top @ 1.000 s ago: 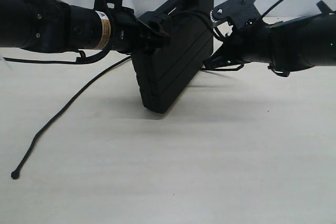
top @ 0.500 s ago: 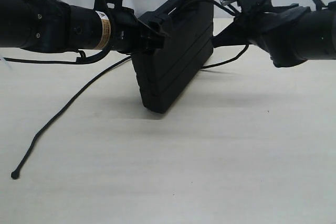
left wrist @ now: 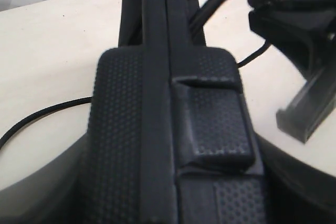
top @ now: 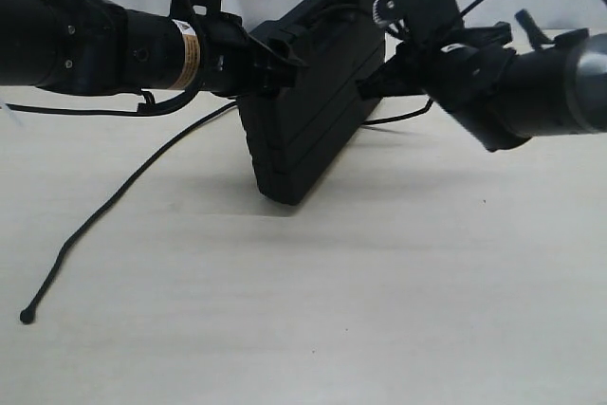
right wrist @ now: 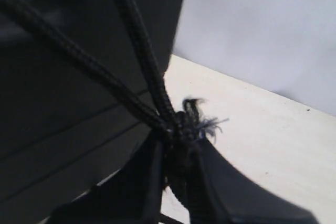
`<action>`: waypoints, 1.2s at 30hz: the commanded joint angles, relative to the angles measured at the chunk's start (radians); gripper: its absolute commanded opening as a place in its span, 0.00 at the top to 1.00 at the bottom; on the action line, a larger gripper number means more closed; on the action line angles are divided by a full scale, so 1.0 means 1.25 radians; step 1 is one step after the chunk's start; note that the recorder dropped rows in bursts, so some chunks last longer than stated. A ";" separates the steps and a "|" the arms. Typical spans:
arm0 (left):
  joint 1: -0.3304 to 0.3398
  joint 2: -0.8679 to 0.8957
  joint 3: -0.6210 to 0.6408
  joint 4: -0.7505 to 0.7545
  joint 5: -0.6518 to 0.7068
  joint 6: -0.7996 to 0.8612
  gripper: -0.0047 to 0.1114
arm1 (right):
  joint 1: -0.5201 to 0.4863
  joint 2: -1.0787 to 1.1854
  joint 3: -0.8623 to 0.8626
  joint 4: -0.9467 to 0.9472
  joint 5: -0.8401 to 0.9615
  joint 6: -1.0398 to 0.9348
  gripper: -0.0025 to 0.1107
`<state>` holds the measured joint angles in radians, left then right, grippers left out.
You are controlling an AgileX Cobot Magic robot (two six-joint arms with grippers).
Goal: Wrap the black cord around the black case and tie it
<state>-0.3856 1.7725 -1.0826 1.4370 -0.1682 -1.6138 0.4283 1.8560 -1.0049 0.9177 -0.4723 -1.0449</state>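
Pale surface [top: 379,310] spreads under everything we see. Our left tool [top: 283,56] is clamped on the edge of the black case [top: 318,111], which is tilted with one corner low. Our right tool [right wrist: 177,148] is pinched tight on the black cord [top: 114,198] at its frayed knot [right wrist: 195,121], just beside the case. The cord's far end trails across the surface.

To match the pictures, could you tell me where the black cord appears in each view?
Exterior: black cord trails across the table, left of the black case.
Left wrist: cord curves beside the case.
Right wrist: two cord strands meet at the right fingers.
Shared landmark: the case.
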 commanded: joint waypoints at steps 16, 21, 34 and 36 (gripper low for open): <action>-0.006 -0.007 -0.001 0.012 -0.039 -0.006 0.96 | -0.016 0.004 0.050 -0.175 0.048 0.016 0.94; -0.006 -0.007 -0.001 0.017 -0.037 -0.005 0.96 | -0.045 0.006 0.050 -0.157 0.069 0.018 0.94; -0.006 -0.007 -0.001 0.019 -0.038 0.003 0.96 | -0.015 0.006 -0.048 -0.167 0.192 -0.008 0.94; -0.006 -0.007 -0.001 0.021 -0.038 0.004 0.96 | -0.015 0.006 -0.060 -0.167 0.215 -0.024 0.94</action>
<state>-0.3856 1.7725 -1.0826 1.4625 -0.1760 -1.6066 0.4085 1.8646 -1.0577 0.7170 -0.2461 -1.0444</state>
